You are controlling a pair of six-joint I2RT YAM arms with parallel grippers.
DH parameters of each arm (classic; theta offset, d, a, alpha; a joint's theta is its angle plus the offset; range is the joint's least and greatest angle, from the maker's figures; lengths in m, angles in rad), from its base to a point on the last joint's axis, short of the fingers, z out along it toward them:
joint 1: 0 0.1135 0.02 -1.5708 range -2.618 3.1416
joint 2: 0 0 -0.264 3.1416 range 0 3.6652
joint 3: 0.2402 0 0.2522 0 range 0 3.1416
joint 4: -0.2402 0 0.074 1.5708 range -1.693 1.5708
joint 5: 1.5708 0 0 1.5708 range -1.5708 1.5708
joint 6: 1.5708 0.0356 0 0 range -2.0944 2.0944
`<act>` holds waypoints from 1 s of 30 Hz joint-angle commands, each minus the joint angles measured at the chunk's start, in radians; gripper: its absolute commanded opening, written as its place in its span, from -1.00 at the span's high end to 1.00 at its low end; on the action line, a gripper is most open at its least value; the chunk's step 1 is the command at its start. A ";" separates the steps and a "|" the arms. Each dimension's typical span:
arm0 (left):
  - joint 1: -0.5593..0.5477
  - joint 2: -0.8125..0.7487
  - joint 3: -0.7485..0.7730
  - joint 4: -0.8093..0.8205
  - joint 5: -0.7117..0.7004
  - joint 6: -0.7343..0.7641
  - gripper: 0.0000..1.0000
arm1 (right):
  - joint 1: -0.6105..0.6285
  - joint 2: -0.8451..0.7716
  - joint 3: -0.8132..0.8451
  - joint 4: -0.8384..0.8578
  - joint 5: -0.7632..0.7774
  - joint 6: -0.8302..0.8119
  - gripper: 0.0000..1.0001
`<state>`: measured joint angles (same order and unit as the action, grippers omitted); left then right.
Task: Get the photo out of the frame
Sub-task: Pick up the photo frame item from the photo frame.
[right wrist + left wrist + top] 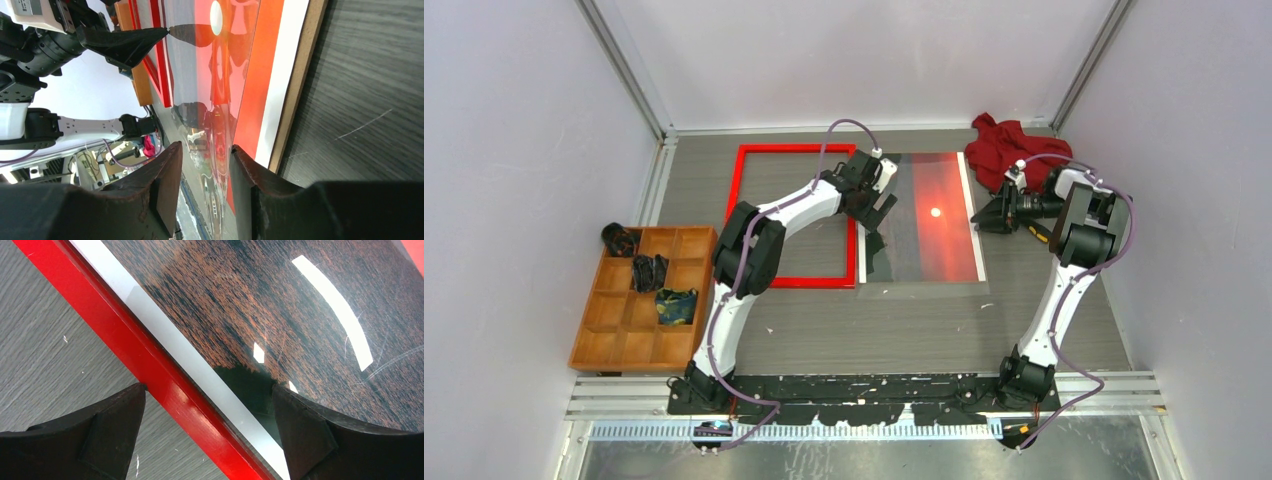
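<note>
Glossy red frame [789, 149], reflective photo [934, 235] surface, matt grey wood-grain table [874, 330].

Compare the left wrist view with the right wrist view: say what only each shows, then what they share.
Only the left wrist view: the left gripper up close, open, one finger over the table, the other over the photo, with a bar of the frame running between them.
Only the right wrist view: the photo's bright sun, the brown backing board edge along the photo's side, the right gripper with fingers apart, and the left gripper seen from outside.
Both: red frame, photo, its white strip, grey table.
</note>
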<state>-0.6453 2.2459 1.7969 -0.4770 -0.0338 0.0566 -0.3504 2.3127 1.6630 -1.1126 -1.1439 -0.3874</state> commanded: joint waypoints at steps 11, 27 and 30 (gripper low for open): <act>-0.009 -0.002 0.003 -0.015 0.026 -0.018 -0.95 | 0.016 0.004 0.018 -0.023 -0.070 0.002 0.09; -0.009 -0.048 -0.005 -0.019 0.029 -0.021 -0.98 | 0.048 -0.003 0.015 0.046 -0.001 0.109 0.62; -0.006 -0.067 -0.006 -0.027 0.030 -0.026 -0.99 | 0.047 -0.013 0.030 0.008 -0.027 0.083 0.84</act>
<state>-0.6453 2.2440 1.7966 -0.4778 -0.0334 0.0540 -0.3035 2.3177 1.6451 -1.0359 -1.1156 -0.2668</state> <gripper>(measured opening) 0.992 0.131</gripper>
